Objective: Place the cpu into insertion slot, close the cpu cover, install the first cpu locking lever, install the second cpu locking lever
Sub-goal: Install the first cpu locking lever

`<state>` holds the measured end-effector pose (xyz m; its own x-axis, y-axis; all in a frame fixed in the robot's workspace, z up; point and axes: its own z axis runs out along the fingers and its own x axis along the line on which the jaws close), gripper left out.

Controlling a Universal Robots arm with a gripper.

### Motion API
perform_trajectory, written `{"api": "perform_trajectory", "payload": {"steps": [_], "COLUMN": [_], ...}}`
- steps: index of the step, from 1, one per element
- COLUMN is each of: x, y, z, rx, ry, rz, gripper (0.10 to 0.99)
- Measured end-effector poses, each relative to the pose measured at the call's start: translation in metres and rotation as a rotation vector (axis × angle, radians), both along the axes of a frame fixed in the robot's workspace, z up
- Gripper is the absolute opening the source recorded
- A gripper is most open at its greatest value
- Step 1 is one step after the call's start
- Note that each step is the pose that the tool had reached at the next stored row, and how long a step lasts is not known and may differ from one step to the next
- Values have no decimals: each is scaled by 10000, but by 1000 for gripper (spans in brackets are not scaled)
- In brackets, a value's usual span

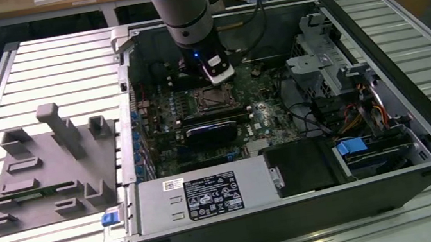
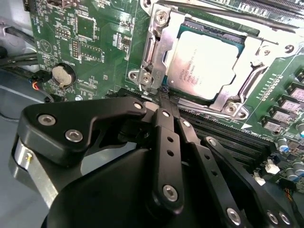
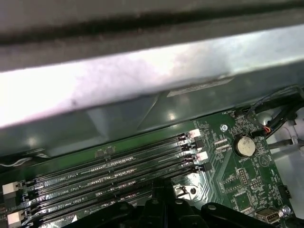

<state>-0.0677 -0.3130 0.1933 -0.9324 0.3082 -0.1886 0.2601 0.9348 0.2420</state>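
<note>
exterior view: gripper [image 1: 217, 75] inside case [image 1: 300, 218], just above slot [image 1: 210, 99] | second wrist view: cpu [image 2: 204, 64] seated in slot, cover [image 2: 154, 47] flat over it, fingers [image 2: 164, 133] pinched together at slot's edge | first wrist view: gripper beside memory slots [image 3: 118, 168]

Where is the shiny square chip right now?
In the second wrist view, the chip sits in the socket on the green board, just past the hand. The memory slots run alongside it.
</note>
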Motion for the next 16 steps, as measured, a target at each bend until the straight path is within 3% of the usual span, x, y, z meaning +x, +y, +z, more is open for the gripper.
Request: {"api": "perform_trajectory", "payload": {"steps": [6,16], "x": [0,0], "y": [1,77], "z": [75,76], "rx": [27,52], "ry": [1,1], "rz": [0,0], "gripper": [106,106]}}
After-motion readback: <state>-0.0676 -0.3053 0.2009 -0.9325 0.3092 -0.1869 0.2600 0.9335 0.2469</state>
